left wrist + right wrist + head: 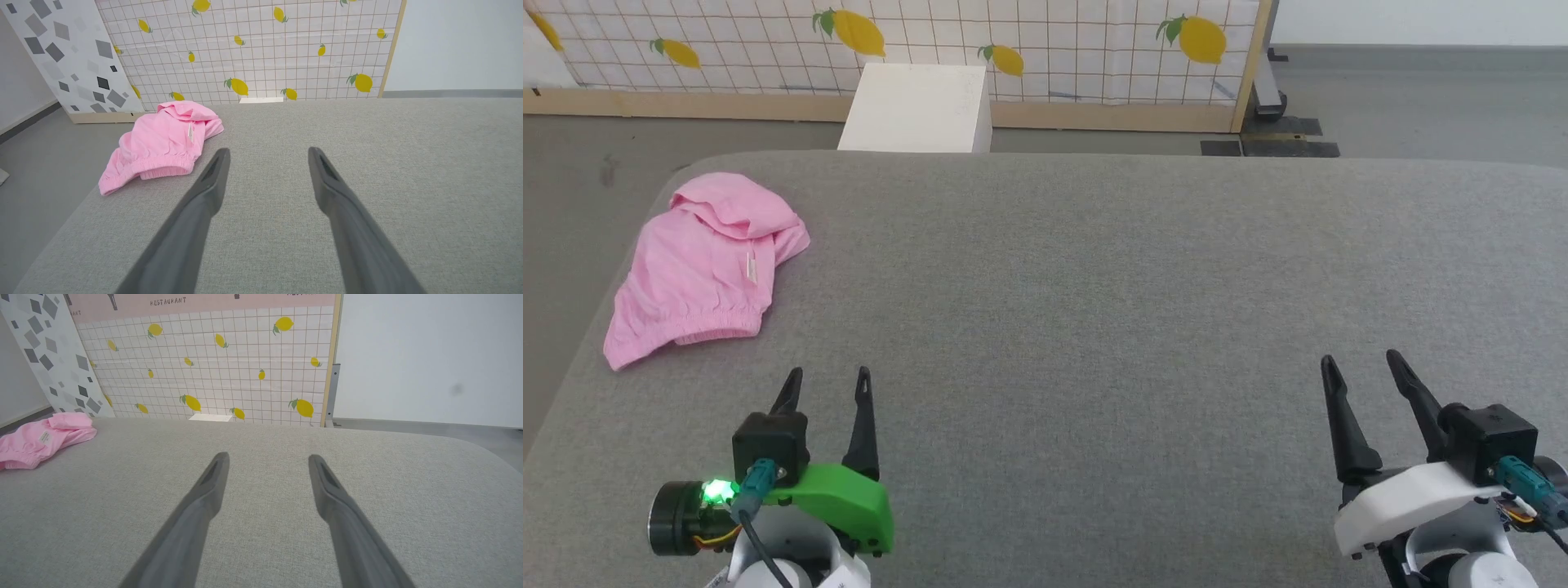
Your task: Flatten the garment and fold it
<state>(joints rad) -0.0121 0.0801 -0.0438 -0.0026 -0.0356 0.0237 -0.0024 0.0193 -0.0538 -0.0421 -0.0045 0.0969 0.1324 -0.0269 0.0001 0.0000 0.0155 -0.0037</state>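
The garment [703,265] is a crumpled light-pink piece with a gathered elastic band and a small white label, lying near the far left corner of the grey padded table [1094,286]. It also shows in the left wrist view as the garment [161,143] and at the left edge of the right wrist view as the garment [39,439]. My left gripper [827,377] hovers open near the front left, short of the garment and a little to its right. My right gripper [1360,361] stands open at the front right, far from it. Both hold nothing.
A white box [919,106] stands on the floor just beyond the table's far edge. Behind it runs a lemon-patterned partition [1013,41] with a wooden base. Grey floor [572,188] lies past the table's left edge, close to the garment.
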